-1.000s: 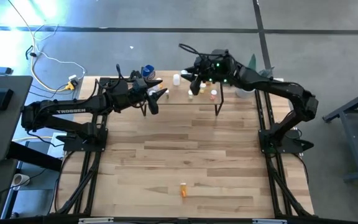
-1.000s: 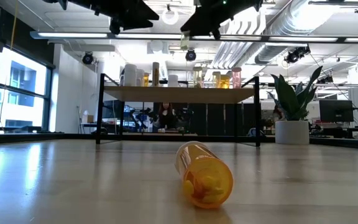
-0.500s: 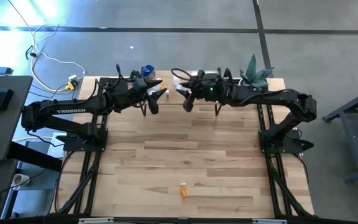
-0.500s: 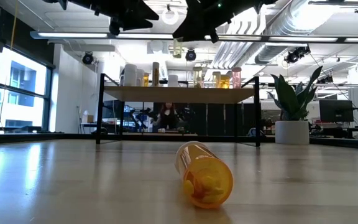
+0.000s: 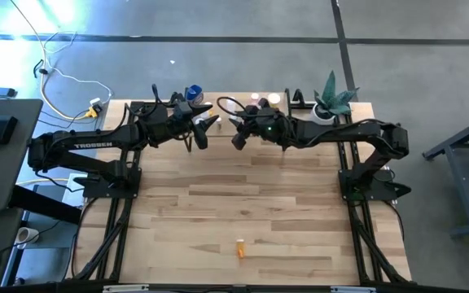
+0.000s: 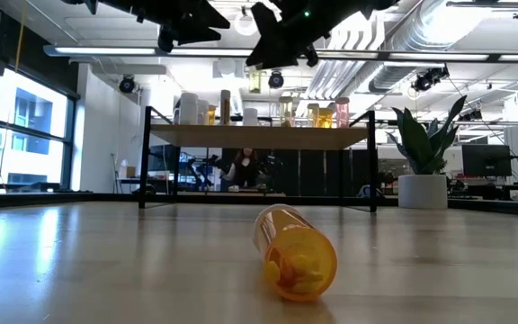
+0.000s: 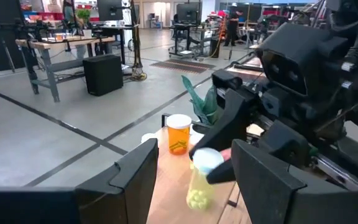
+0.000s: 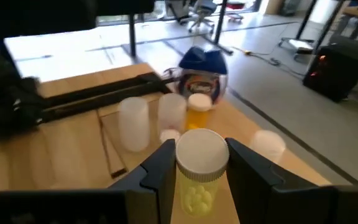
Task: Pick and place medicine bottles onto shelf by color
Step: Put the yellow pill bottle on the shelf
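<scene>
My right gripper (image 5: 238, 140) is shut on a clear yellowish medicine bottle (image 8: 198, 177) with a white cap, above the shelf (image 6: 241, 136). My left gripper (image 5: 210, 124) stands open and level just to its left, with nothing between its fingers. On the shelf stand several medicine bottles: white ones (image 8: 133, 123), an orange one (image 7: 179, 134) and a blue-topped one (image 8: 202, 76). One more orange bottle (image 6: 295, 253) lies on its side on the table near the front edge. My right gripper pinches the bottle's upper part, at and just under the white cap (image 8: 199, 155), between its two fingers (image 8: 161, 167). The fingers come from the table's right, slanting slightly down. The bottle hangs about upright, cap up, clear of the shelf (image 6: 255, 80).
A potted green plant (image 5: 332, 99) stands at the table's far right corner, beside the shelf. The two grippers are close together over the shelf. Open tabletop (image 5: 243, 195) lies between the shelf and the lying bottle.
My right gripper has swung from over the shelf's right part toward the table's left and near edge and sunk a little, tipping its fingers downward. It has carried the white-capped bottle along, still shut on it, up close to my left gripper.
</scene>
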Available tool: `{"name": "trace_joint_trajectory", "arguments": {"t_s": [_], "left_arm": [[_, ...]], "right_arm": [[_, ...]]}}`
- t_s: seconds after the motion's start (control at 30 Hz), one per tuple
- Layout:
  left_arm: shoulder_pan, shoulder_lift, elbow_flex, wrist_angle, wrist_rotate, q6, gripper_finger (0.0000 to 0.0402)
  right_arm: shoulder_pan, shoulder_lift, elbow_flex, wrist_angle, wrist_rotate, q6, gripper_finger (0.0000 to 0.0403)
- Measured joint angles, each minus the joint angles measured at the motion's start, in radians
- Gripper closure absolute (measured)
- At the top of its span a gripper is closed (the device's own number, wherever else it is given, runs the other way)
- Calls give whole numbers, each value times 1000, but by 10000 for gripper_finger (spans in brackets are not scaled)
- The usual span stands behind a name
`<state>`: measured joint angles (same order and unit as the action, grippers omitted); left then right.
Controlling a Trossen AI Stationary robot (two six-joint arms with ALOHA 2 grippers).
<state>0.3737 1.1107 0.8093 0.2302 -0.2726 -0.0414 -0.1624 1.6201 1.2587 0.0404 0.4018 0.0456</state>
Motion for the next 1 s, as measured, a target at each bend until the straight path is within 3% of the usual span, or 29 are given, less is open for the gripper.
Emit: {"name": "trace_joint_trajectory", "arguments": {"t_s": [0.27,0.4,0.63,1.0], "left_arm": [[0,0,0,-1,0,0,206],[0,0,0,-1,0,0,206],[1,-14,0,-2,-4,24,206],[1,-116,0,-36,-72,45,206]], "right_arm": [[-49,11,2,9,5,-42,291],[-67,8,2,10,-70,31,291],[-15,8,2,7,-88,21,291],[102,22,2,-11,130,115,291]]}}
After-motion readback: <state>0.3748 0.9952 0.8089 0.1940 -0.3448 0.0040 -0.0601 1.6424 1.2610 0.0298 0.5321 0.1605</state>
